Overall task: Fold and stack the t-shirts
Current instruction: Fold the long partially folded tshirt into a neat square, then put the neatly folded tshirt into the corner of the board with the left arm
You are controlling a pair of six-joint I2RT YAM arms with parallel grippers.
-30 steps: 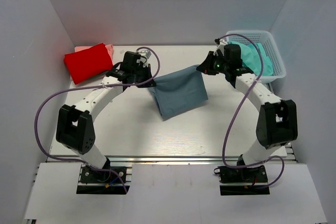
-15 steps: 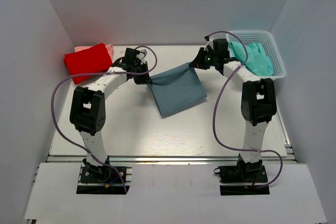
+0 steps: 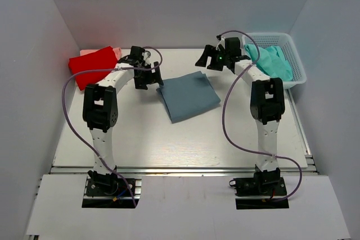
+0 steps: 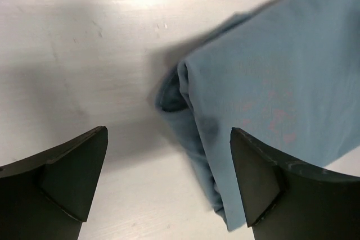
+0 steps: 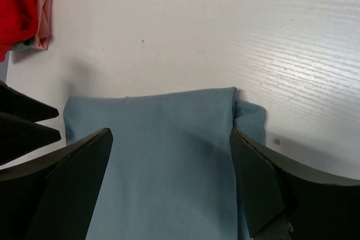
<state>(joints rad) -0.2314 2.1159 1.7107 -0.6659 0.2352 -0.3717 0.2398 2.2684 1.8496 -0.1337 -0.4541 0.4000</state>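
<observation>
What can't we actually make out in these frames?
- Pink shirt: in the top view only a strip shows; the red shirt covers the rest.
- Teal shirt: in the top view its left part is behind the right arm. How many garments lie in the basket cannot be told.
- Blue-grey shirt: collar and sleeves are folded out of sight, and both wrist views cut it off at the frame edge.
</observation>
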